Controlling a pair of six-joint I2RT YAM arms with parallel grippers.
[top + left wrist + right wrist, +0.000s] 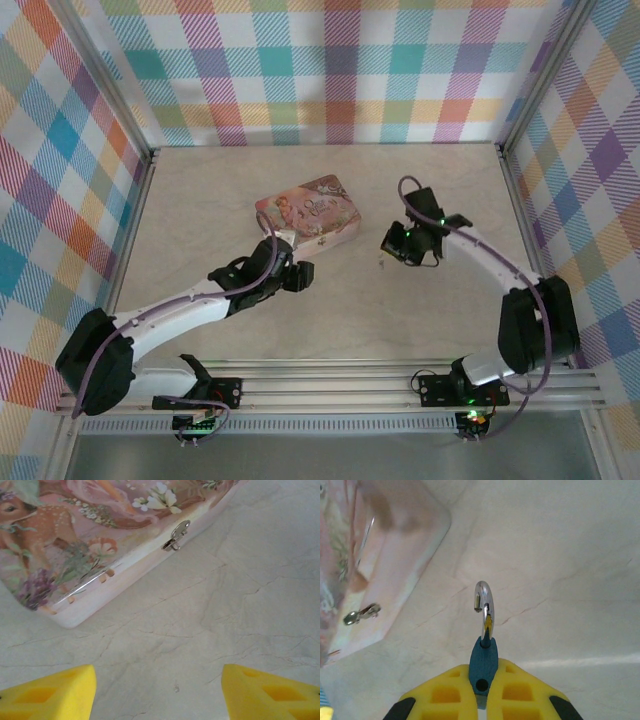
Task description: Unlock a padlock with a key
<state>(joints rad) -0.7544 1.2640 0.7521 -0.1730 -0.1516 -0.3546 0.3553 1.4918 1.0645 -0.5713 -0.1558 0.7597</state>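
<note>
The right gripper (484,690) is clamped on the padlock (483,661). Its yellow pads squeeze the blue body from both sides, and the silvery shackle (485,592) points to 12 o'clock in the wrist view. The shackle's short leg ends free of the body, so I judge the lock already sprung open (or very nearly). The left gripper (157,692) hovers over the table (240,605) with its jaws well apart and nothing between them. In that view the pink tin (75,545) lies at about 11 o'clock, with its small metal hasp (176,536) towards 12.

The main risk is the grip itself. The pads hold only a narrow body, so any knock of the shackle against the table or the tin could twist the padlock or squirt it out. If the arm swings towards 9 o'clock, the hook could also snag the hasp, which lies near.

I cannot make out the key anywhere. The dark spot low on the blue body may be the keyhole or the key's end, and it is too small to tell. A faint speck on the table between the left fingers could be only a mark. From overhead both grippers' tips are hidden under their own wrists, and the padlock is too small to read there.
</note>
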